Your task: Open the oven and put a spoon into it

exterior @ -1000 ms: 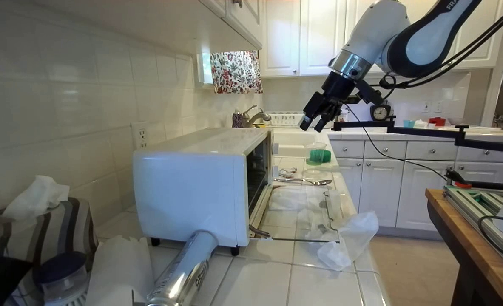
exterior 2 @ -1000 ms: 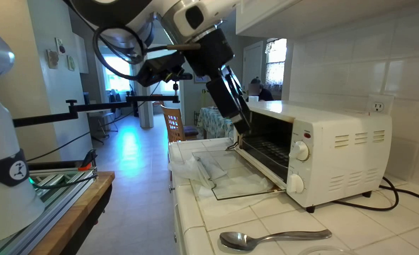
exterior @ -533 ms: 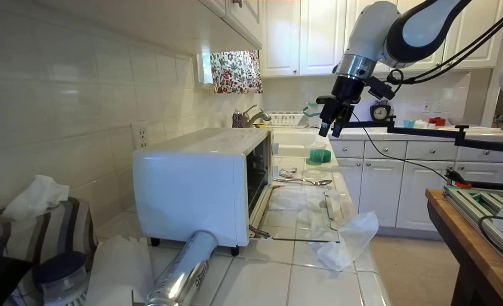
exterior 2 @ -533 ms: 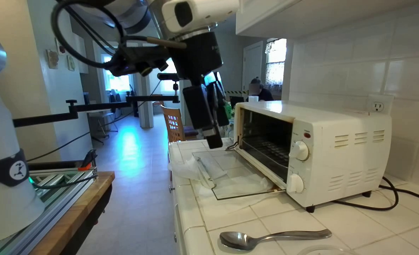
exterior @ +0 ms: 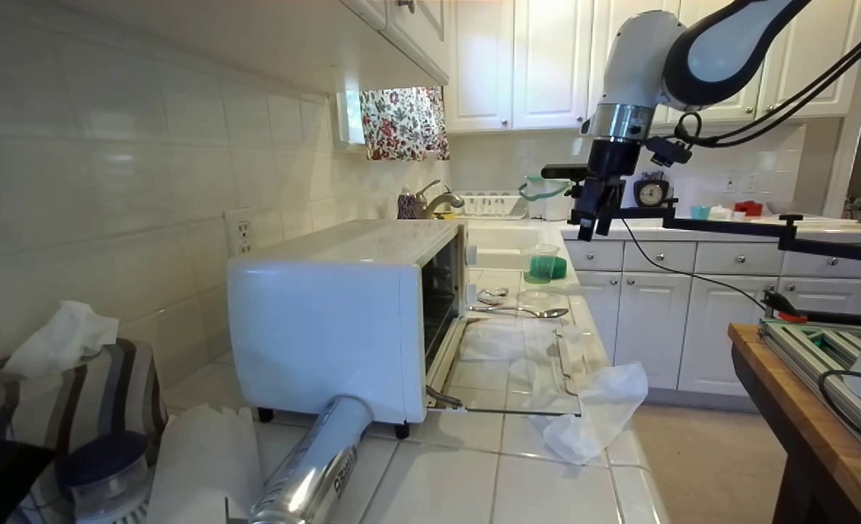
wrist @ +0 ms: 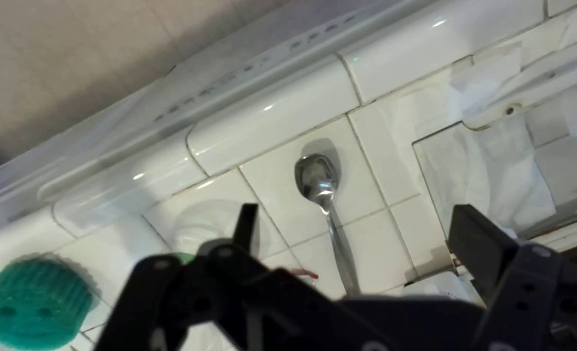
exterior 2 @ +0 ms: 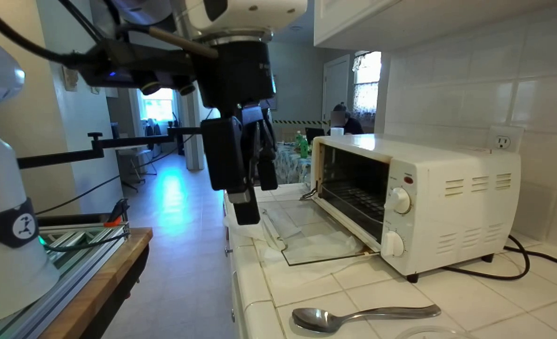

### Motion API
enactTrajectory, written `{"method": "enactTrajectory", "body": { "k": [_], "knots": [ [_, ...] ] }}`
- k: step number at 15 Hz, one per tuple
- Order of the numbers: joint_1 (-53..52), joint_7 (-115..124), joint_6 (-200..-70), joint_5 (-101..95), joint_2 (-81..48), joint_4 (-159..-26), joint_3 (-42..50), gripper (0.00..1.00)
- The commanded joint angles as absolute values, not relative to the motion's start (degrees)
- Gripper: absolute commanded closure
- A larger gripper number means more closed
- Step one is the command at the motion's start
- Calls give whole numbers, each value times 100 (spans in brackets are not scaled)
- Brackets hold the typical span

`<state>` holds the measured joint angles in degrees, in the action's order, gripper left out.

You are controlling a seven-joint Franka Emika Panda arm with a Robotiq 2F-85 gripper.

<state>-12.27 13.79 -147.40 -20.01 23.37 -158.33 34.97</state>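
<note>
A black 2-fingered end effector [wrist: 356, 226] hangs higher than a white-tiled kitchen bench [exterior: 466, 480], its fingers wide apart, with a shiny silver metal spoon [wrist: 320, 187] lying on the bench well below. In the wrist view the spoon shows between the fingers, its bowl at 11 o'clock from the end effector's centre, its handle running toward 6 o'clock. In an exterior view the spoon lies between 4 and 5 o'clock from the end effector, and a white boxy toaster oven [exterior 2: 462, 202] with rounded edges stands at 3 o'clock. The oven's clear glass door [exterior 2: 313, 229] is folded down open, the spoon near it but apart.

By count: 1 oven, 1 spoon, 1 glass door, 2 round white knobs [exterior 2: 398, 200] on the oven's front. In an exterior view, 1 shiny silver cylinder [exterior: 321, 458] shows between 7 and 8 o'clock from the end effector, and 1 clear plastic cup [exterior: 543, 256] at 8 o'clock. The wrist view has 1 green ribbed sponge [wrist: 32, 304] between 8 and 9 o'clock.
</note>
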Motion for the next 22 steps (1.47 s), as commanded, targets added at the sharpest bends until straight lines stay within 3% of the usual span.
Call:
{"method": "enactTrajectory", "body": {
  "k": [1, 3, 4, 6, 12, 22],
  "knots": [
    [-42, 552, -15041, -1660, 1889, -15747, 2406, 0],
    [505, 702, -15057, -1690, 1711, -15619, 1897, 0],
    [67, 864, -15024, -1842, 1976, -15786, 2357, 0],
    [795, 659, -15074, -1559, 1792, -15708, 1588, 0],
    [853, 413, -16039, -1227, 1726, -15730, 1323, 0],
    [183, -977, -16572, 643, 1134, -15535, 2024, 0]
  ]
}}
